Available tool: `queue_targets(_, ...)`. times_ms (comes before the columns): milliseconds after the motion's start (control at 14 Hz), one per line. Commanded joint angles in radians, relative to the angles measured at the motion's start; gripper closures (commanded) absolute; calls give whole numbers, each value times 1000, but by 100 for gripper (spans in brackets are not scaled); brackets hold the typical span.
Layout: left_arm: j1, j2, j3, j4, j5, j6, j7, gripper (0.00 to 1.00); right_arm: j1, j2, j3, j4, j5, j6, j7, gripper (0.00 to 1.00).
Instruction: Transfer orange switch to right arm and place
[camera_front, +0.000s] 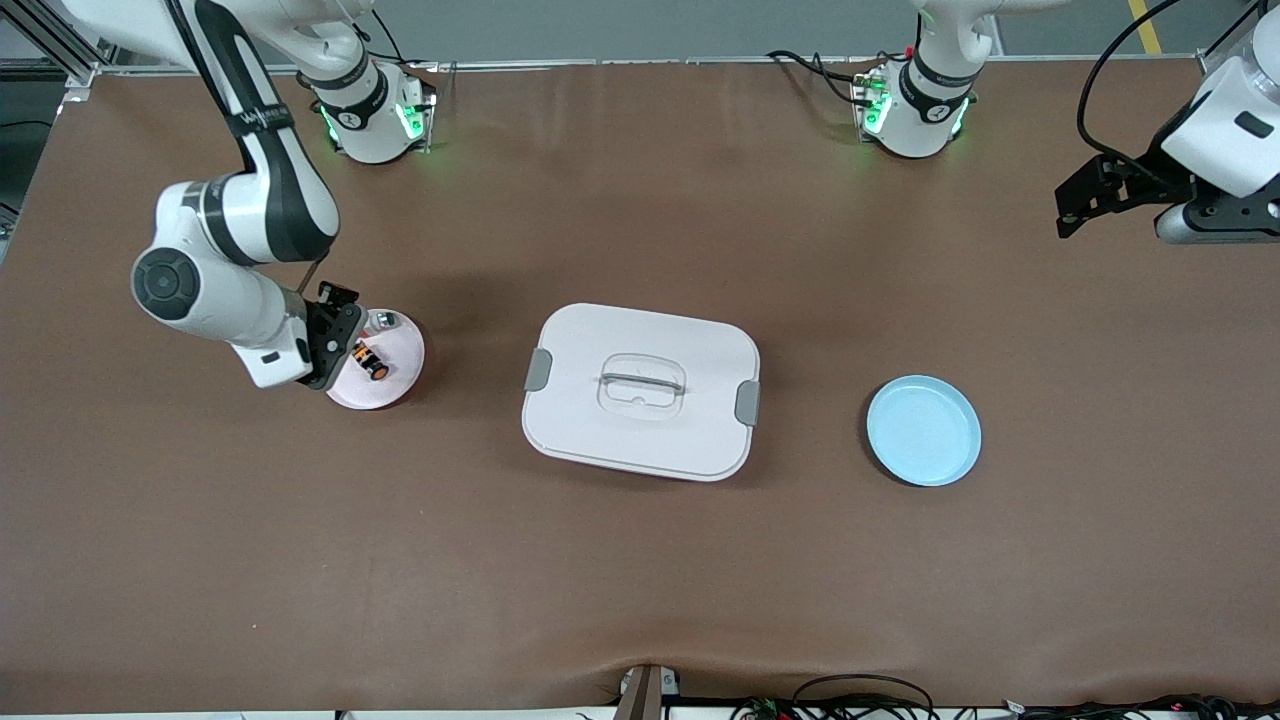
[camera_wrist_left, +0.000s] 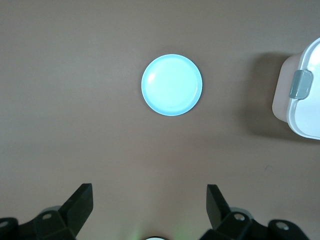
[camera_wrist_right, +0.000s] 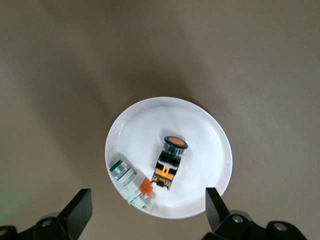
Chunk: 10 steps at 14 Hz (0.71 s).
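The orange switch (camera_front: 372, 362) lies on its side on a small white plate (camera_front: 392, 388) toward the right arm's end of the table. In the right wrist view the switch (camera_wrist_right: 170, 162) shows its round orange face, black collar and orange block body on the plate (camera_wrist_right: 205, 145). My right gripper (camera_front: 345, 340) hangs open well above the plate's edge, empty, its jaws wide apart in the right wrist view (camera_wrist_right: 148, 200). My left gripper (camera_front: 1068, 210) waits open and empty, high over the left arm's end of the table; it also shows in the left wrist view (camera_wrist_left: 150, 197).
A clear-and-silver piece with a green face and an orange tab (camera_wrist_right: 131, 185) lies beside the switch on the same plate (camera_front: 385, 320). A white lidded box (camera_front: 640, 405) sits mid-table. A light blue plate (camera_front: 922, 430), also in the left wrist view (camera_wrist_left: 171, 85), lies toward the left arm's end.
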Motion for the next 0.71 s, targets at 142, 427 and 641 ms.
queue_targets(142,3,-25,7,-9,-17,-8,22,0,24,-102,10,20,-45,-156,447,0)
queue_targets(427,3,-31,8,-9,-17,-10,22,0,41,-99,7,198,-81,-364,748,0)
queue_targets(641,3,-31,8,-9,-17,-8,22,0,13,-92,1,319,-78,-478,810,0)
